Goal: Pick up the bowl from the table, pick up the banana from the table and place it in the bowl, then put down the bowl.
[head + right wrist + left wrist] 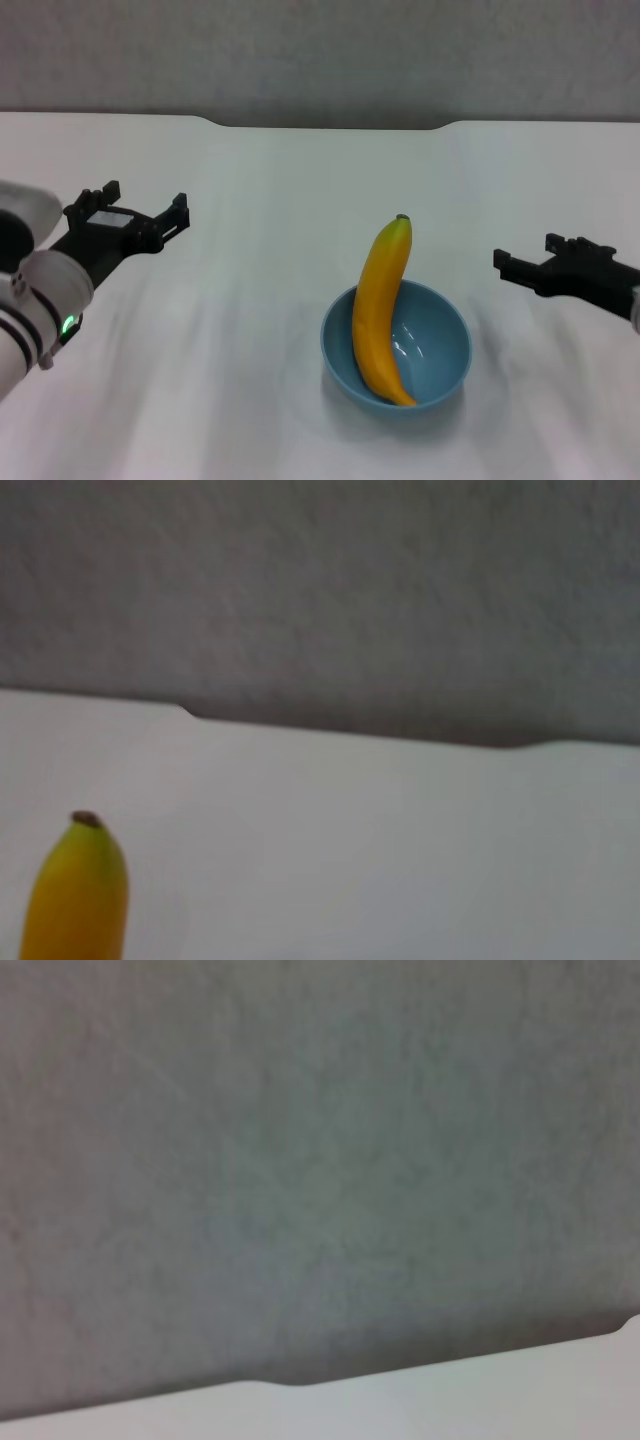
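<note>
The light-blue bowl (436,352) stands on the white table (250,330), front and right of centre. The yellow-orange banana (380,305) lies in it, its lower end inside against the near wall and its stem end leaning out over the far rim. My left gripper (145,197) is open and empty, held above the table well to the left of the bowl. My right gripper (525,252) is open and empty, to the right of the bowl and apart from it. The banana's stem end (78,895) shows in the right wrist view.
The table's far edge has a shallow notch (330,126) with a grey wall (320,50) behind it. The left wrist view shows only that wall and a strip of table edge (450,1400). Bare tabletop (400,850) lies around the bowl.
</note>
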You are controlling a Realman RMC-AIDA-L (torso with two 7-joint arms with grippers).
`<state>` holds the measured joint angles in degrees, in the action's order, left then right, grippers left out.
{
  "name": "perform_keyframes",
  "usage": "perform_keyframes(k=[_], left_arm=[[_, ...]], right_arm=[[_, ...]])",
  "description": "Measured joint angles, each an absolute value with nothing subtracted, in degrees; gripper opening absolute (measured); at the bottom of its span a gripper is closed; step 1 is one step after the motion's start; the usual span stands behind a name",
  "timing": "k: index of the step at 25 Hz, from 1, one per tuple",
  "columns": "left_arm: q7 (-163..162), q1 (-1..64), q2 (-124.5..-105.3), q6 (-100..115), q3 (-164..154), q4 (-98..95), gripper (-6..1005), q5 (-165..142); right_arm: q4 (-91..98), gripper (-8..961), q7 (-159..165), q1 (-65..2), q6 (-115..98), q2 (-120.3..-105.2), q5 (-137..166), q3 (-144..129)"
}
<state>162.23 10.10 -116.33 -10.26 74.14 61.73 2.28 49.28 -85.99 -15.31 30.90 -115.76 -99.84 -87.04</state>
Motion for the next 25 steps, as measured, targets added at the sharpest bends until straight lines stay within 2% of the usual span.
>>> perform_keyframes(k=[9, 21, 25], left_arm=[[161.7, 11.8, -116.44, -23.8, 73.5, 50.4, 908, 2.1], [158.8, 16.7, -116.68, -38.2, 73.1, 33.4, 908, 2.7], [158.8, 18.4, -116.90, -42.8, 73.7, 27.5, 908, 3.4]], right_arm=[[26.2, 881, -134.0, -15.2, 52.5, -115.63, -145.9, -84.7], [17.5, 880, -143.3, -16.1, 55.4, -116.25, -161.8, -85.4], [15.1, 880, -141.9, -18.4, 52.9, -116.15, -161.9, -87.6]])
